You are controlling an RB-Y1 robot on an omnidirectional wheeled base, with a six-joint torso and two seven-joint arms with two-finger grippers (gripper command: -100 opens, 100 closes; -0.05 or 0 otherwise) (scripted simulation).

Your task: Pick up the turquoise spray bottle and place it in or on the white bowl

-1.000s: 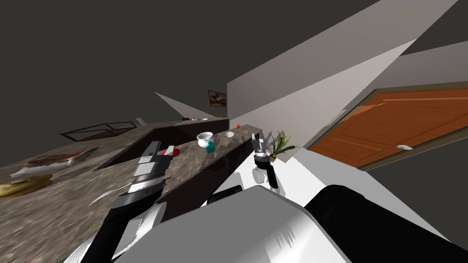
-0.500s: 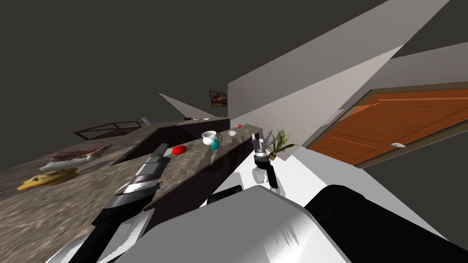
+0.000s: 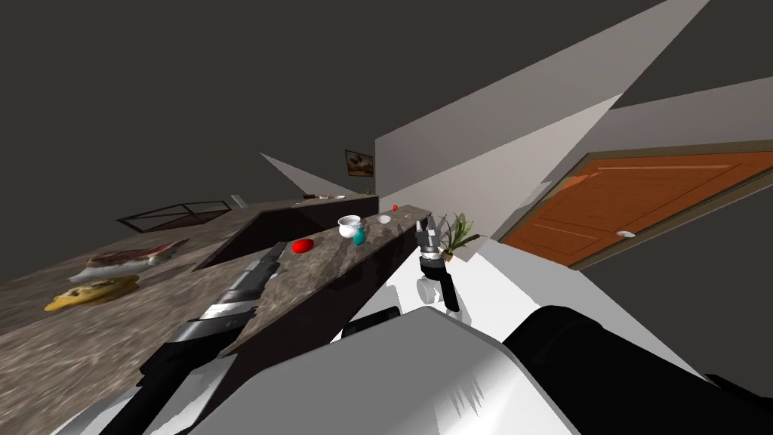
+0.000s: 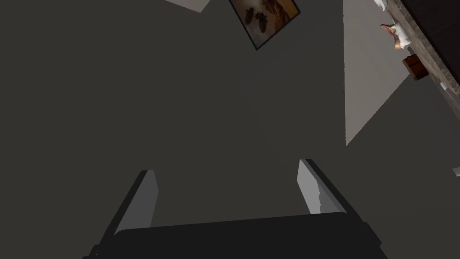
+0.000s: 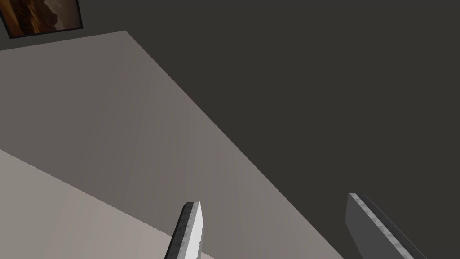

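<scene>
Nearest the robot, the left arm runs from the lower left of the head view up toward centre, over a mottled brown counter (image 3: 332, 266). The left gripper (image 4: 227, 165) is spread wide and holds nothing. The right gripper (image 3: 426, 223), just right of centre and off the counter's near edge, is likewise wide and empty.

Beyond the left gripper's tip lies a red object (image 3: 303, 245). Further on, at centre frame, the turquoise spray bottle (image 3: 358, 237) stands upright on the counter, close to its near edge. The white bowl (image 3: 349, 225) sits immediately behind it; whether the two touch cannot be told. A small white dish (image 3: 384, 219) lies further along.

Assessment: the pick has not begun.

Risks noted:
- The bottle is tight against the bowl. A wide-open approach could strike the bowl or topple the bottle.
- The red object lies near the left arm's line of reach and could be swept aside.
- The bottle stands near the counter's edge, so a sideways nudge could send it off.
- Neither wrist camera faces the bottle, so alignment rests on the head view.
</scene>
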